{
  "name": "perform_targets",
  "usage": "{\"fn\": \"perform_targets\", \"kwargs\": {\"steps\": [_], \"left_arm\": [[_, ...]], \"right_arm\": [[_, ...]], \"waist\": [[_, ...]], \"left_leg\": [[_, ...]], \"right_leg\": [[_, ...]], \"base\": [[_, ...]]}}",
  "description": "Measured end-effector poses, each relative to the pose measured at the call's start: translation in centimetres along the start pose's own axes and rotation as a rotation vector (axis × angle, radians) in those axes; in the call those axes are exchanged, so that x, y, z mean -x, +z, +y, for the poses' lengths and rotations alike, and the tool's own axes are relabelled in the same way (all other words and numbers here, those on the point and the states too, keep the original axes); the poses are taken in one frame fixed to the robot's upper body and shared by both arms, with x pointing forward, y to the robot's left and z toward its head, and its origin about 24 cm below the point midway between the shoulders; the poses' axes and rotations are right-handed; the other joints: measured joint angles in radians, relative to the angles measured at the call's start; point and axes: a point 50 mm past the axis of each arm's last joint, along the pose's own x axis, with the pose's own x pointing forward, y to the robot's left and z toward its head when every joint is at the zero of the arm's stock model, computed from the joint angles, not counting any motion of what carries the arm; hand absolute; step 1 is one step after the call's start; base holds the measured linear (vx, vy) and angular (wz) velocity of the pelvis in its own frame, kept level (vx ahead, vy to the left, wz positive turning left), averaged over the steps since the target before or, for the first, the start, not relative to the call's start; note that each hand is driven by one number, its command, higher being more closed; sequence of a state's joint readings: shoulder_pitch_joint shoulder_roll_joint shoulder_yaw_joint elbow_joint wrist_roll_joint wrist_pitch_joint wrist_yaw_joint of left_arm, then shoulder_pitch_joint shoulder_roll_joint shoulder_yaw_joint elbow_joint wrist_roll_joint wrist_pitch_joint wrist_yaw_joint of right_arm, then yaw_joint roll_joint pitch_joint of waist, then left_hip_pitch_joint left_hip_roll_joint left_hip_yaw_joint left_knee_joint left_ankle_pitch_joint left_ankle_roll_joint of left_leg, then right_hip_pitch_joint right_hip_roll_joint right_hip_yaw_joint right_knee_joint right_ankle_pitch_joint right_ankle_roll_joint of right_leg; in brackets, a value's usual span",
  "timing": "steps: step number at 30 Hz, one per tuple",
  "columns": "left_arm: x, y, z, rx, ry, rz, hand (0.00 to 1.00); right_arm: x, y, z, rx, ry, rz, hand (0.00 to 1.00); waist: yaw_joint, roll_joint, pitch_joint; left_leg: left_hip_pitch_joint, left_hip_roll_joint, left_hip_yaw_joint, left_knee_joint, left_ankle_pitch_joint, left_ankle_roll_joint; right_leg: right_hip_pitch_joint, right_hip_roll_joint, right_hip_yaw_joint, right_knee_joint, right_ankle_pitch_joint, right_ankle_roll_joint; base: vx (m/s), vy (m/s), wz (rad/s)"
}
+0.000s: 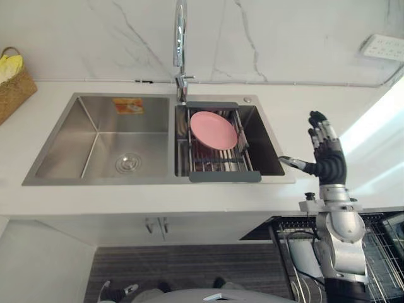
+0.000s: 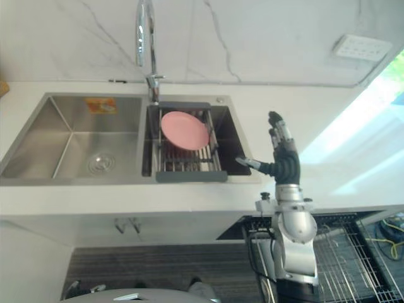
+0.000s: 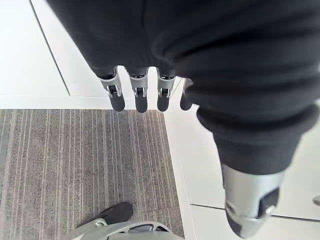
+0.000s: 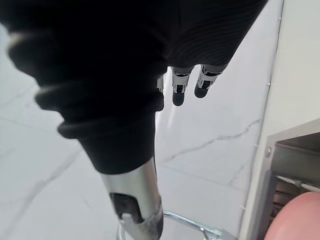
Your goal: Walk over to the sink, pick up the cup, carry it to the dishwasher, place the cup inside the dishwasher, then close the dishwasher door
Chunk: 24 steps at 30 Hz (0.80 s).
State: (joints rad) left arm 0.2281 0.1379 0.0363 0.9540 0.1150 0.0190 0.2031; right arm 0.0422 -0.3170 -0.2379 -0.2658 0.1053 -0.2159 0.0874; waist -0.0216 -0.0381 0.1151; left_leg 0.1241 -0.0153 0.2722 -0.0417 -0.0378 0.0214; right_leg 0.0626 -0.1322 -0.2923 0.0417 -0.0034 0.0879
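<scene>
One pink plate rests in the drain rack over the sink's right basin; where the cup is I cannot tell. The right hand hovers right of the sink with its fingers straight and spread. The left hand hangs with its fingers relaxed. The plate is probably stiff, light and breakable, so take it by the rim.

White counter with steel sink, wicker basket at left

A two-basin sink is set into the bench, with the faucet behind it, between the basins. A drainer rack sits across the right basin, and a plate lies on it. A basket stands at the bench's far left. A wall socket is at the back right. The dishwasher rack lies below the bench, to the right.
</scene>
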Motion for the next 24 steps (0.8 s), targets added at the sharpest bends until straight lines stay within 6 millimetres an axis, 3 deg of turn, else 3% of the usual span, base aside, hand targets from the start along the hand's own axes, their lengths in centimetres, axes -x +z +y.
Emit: {"fn": "perform_targets", "kwargs": {"steps": [3, 10, 17, 21, 24], "left_arm": [[0.0, -0.1, -0.1, -0.012, -0.003, 0.008, 0.0], [0.0, -0.2, -0.2, -0.04, -0.036, 0.02, 0.0], [0.1, -0.1, -0.2, -0.062, -0.049, 0.021, 0.0], [0.2, -0.3, -0.2, -0.067, -0.069, 0.025, 0.0], [0.2, -0.4, -0.2, -0.067, -0.073, 0.027, 0.0]], "right_arm": [[-0.7, -0.5, 1.2, 0.133, 0.078, 0.039, 0.0], [-2.2, -2.4, 3.5, 0.267, 0.202, 0.124, 0.0], [-3.3, -4.9, 4.6, 0.379, 0.278, 0.242, 0.0], [-4.8, -6.3, 4.3, 0.457, 0.272, 0.329, 0.0], [-5.2, -6.5, 4.5, 0.49, 0.281, 0.341, 0.0]], "waist": [[0.012, 0.004, -0.003], [0.03, 0.004, -0.003], [0.051, 0.01, -0.004], [0.062, 0.02, -0.003], [0.068, 0.022, -0.003]], "left_leg": [[0.0, -0.007, -0.019, -0.014, 0.012, 0.004], [-0.024, -0.015, -0.079, -0.036, 0.049, 0.011], [-0.036, -0.016, -0.138, -0.042, 0.071, 0.007], [-0.04, -0.016, -0.165, -0.043, 0.08, 0.002], [-0.038, -0.016, -0.167, -0.044, 0.076, -0.004]], "right_leg": [[0.009, -0.001, -0.018, -0.018, 0.01, 0.001], [0.014, -0.006, -0.077, -0.034, 0.021, 0.003], [0.046, -0.007, -0.148, -0.048, 0.022, 0.002], [0.069, -0.006, -0.184, -0.054, 0.022, 0.002], [0.076, -0.005, -0.189, -0.059, 0.021, 0.001]], "base": [[-0.05, 0.012, 0.14], [-0.06, 0.004, 0.26], [-0.04, 0.002, 0.31], [-0.04, -0.001, 0.21], [-0.04, 0.006, 0.08]]}}
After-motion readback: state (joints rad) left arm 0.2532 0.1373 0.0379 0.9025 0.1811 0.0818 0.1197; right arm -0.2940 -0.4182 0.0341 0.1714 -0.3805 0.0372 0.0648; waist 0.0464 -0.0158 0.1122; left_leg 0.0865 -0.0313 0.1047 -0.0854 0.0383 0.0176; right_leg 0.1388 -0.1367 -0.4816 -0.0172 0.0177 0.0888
